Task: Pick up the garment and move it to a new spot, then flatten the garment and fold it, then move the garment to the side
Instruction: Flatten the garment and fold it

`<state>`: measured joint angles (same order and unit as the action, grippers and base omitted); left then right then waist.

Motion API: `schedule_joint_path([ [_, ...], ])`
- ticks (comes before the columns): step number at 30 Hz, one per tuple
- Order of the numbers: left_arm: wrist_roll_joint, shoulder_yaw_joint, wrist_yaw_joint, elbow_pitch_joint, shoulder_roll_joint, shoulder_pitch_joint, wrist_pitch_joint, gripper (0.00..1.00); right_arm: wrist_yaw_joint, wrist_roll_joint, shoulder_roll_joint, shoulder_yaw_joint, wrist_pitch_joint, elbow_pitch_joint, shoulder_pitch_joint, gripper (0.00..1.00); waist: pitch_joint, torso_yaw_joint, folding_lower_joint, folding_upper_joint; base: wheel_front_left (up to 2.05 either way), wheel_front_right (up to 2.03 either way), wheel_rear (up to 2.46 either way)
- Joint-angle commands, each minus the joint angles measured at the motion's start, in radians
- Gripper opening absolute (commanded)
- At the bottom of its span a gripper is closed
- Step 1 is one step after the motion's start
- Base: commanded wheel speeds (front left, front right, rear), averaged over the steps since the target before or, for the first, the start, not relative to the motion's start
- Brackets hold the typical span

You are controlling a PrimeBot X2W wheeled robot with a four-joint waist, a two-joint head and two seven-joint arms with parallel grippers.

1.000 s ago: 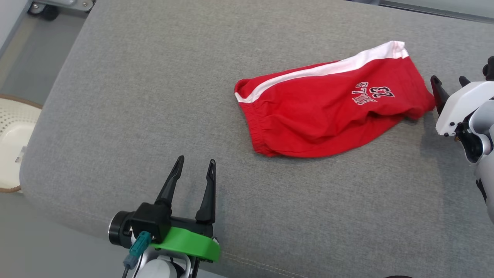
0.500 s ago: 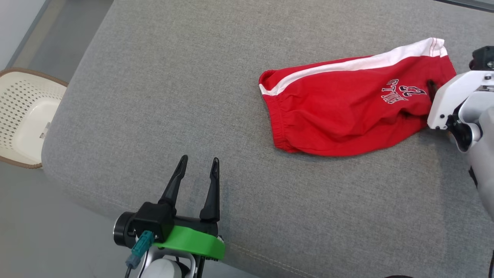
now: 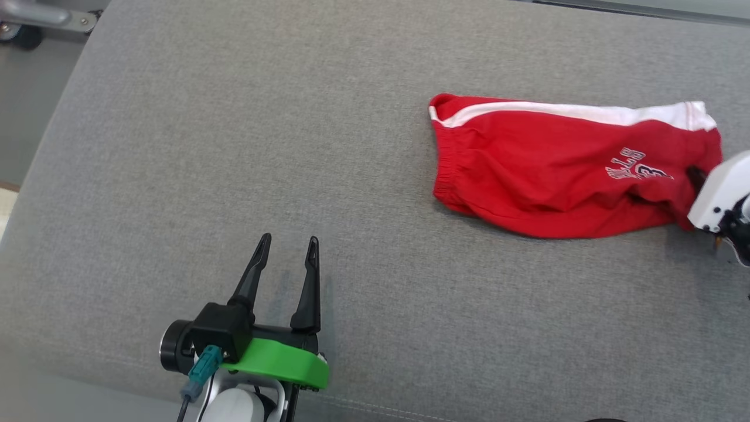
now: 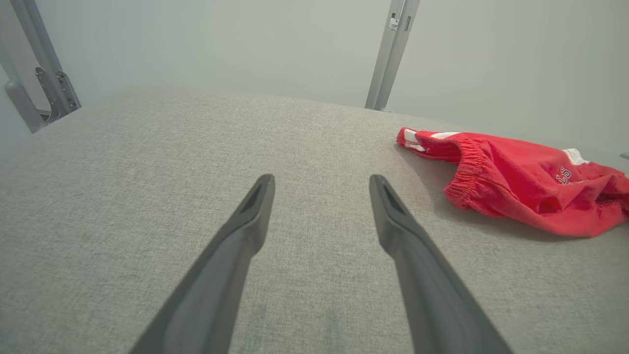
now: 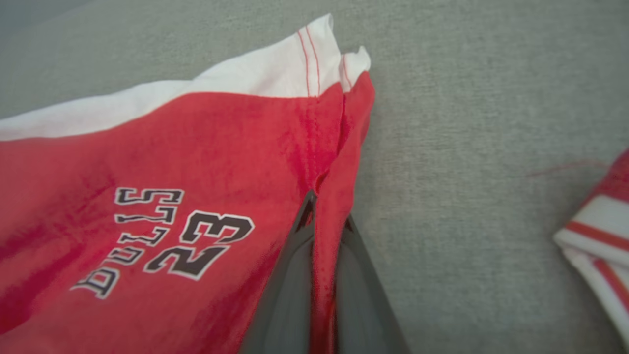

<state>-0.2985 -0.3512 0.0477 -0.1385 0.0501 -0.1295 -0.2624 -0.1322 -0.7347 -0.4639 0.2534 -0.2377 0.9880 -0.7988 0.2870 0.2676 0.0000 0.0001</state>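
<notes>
The garment (image 3: 556,176) is a pair of red shorts with a white side stripe and a black and white "23" print, lying crumpled on the grey cushion (image 3: 293,146). In the left wrist view the garment (image 4: 521,182) lies at the right, apart from my fingers. My right gripper (image 5: 327,223) is shut on a fold of the garment (image 5: 147,172) at its hem edge, red cloth pinched between the two dark fingers; in the head view the right gripper (image 3: 696,176) shows at the right edge. Near the cushion's front edge my left gripper (image 3: 287,249) stands open with nothing in it, as the left gripper (image 4: 319,184) also does in its own view.
A red and white striped cloth (image 5: 599,231) lies on the cushion right of the garment. Metal frame posts (image 4: 390,49) stand behind the cushion against a pale wall. The cushion's front edge (image 3: 381,404) runs by my left wrist.
My right gripper reached the garment's hem and shut on it. The garment now lies turned a little. The head camera has shifted, so the basket at the left has almost left the picture.
</notes>
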Motion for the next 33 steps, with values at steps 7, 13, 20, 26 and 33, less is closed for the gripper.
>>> schedule_joint_path([
  [7,-0.023,-0.019,-0.004,-0.01,0.001,0.016,-0.003,1.0,0.002,-0.084,-0.083,-0.06,0.063,-0.057,0.08,0.0,-0.065,-0.104,0.0,-0.0001,0.0,0.0,0.0],
  [13,-0.051,-0.022,0.003,-0.003,0.001,0.035,-0.003,1.0,0.002,-0.057,-0.073,-0.004,0.079,-0.208,0.072,0.0,-0.053,-0.122,0.0,-0.0001,0.0,0.0,0.0],
  [20,-0.056,-0.057,-0.008,-0.01,0.001,0.004,-0.003,1.0,0.002,-0.006,0.12,0.147,0.028,-0.377,0.047,0.0,-0.02,-0.118,0.0,-0.0001,0.0,0.0,0.0],
  [26,-0.029,-0.078,-0.027,-0.046,0.002,-0.014,-0.003,1.0,0.002,0.08,0.285,0.186,0.06,-0.24,-0.02,0.0,-0.016,-0.08,0.0,-0.0001,0.0,0.0,0.0],
  [33,-0.026,-0.069,-0.029,-0.064,0.001,0.012,-0.003,1.0,0.002,0.119,0.351,0.207,0.088,-0.119,-0.066,0.0,-0.019,-0.072,0.0,-0.0001,0.0,0.0,0.0],
])
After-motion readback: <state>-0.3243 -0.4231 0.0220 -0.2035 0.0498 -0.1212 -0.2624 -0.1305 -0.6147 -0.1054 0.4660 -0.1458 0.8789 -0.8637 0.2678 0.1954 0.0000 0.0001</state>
